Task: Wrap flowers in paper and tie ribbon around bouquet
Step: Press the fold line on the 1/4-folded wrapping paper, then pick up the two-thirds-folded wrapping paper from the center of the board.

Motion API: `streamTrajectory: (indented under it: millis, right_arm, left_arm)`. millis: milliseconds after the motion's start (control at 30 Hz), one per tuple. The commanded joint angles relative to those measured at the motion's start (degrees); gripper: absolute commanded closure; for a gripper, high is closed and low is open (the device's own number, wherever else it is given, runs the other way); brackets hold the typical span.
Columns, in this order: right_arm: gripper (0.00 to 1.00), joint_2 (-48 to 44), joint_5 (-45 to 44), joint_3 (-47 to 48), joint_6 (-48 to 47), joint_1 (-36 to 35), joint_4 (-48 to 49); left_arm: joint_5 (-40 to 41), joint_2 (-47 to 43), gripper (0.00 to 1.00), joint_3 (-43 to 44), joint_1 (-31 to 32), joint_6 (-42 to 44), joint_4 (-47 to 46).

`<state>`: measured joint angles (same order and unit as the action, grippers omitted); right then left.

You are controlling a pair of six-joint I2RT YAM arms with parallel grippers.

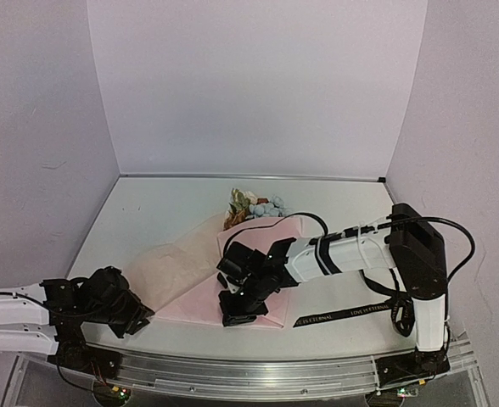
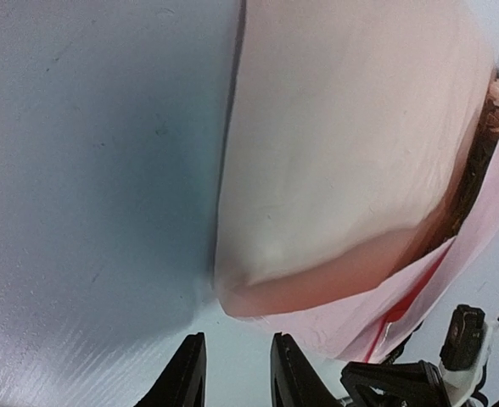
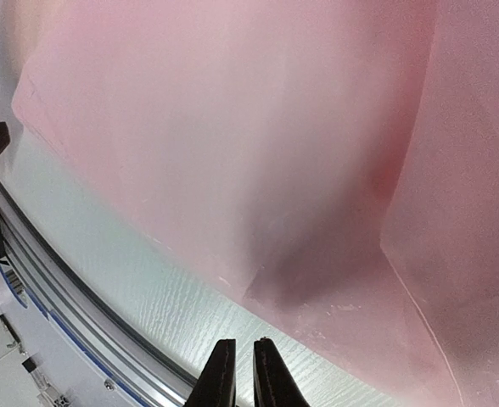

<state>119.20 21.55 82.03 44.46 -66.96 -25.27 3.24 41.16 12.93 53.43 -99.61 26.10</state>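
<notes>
Paper (image 1: 194,297) folded over flowers (image 1: 258,206); right hand (image 1: 234,317) at its near edge

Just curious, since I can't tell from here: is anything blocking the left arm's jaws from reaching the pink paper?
Nothing visible does. The left jaws stand slightly apart just short of the paper at its folded corner, with only bare table between.

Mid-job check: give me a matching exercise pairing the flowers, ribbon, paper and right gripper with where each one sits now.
Things:
1 flowers
2 ribbon
3 paper
4 right gripper

Places:
A flat on the table, right of the paper
B at the paper's far end
C at the paper's near edge
D spread across the table's middle

Pairs: 1-B, 2-A, 3-D, 4-C
</notes>
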Motion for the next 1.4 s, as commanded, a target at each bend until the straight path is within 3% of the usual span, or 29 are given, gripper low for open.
streamTrajectory:
  millis: [0, 367, 933, 1367]
  right_arm:
    - [0.92, -2.8, -0.4, 2.4, -1.4, -0.4, -2.1]
    - [0.92, -2.3, -0.4, 2.8, -1.7, -0.4, -2.6]
    - [0.92, -2.1, -0.7, 3.3, -2.3, -0.4, -2.8]
    - [0.91, -2.5, -2.1, 7.0, -4.7, -0.4, -6.6]
  left_arm:
    - [3.7, 3.2, 0.71, -0.1, 0.3, -3.2, -3.5]
    - [4.7, 6.0, 0.73, -2.6, 0.3, -4.4, -8.0]
    - [7.0, 6.9, 0.99, 0.7, 0.3, 2.6, -8.5]
    - [9.4, 6.6, 1.0, 5.5, 0.4, 10.7, -6.6]
